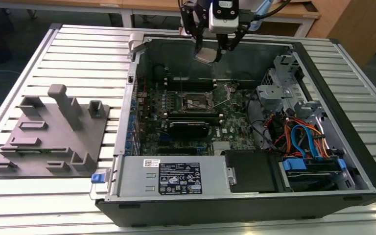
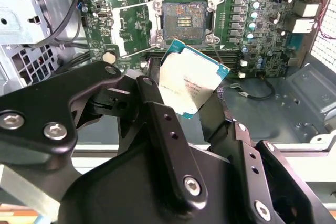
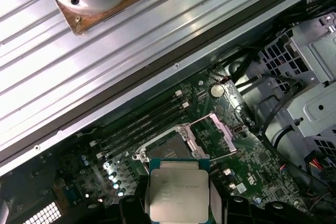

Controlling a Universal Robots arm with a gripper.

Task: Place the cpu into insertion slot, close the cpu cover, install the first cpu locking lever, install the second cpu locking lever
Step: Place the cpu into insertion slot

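The gripper pinches the cpu above an open case on a slatted table.

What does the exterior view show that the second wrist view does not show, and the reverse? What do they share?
Exterior view's own: the grey fixture plate on the slatted table beside the computer case, and the power supply. Second wrist view's own: the gold contacts inside the insertion slot and the print on the cpu. Shared: the gripper holding the cpu tilted above the motherboard, with the slot empty.
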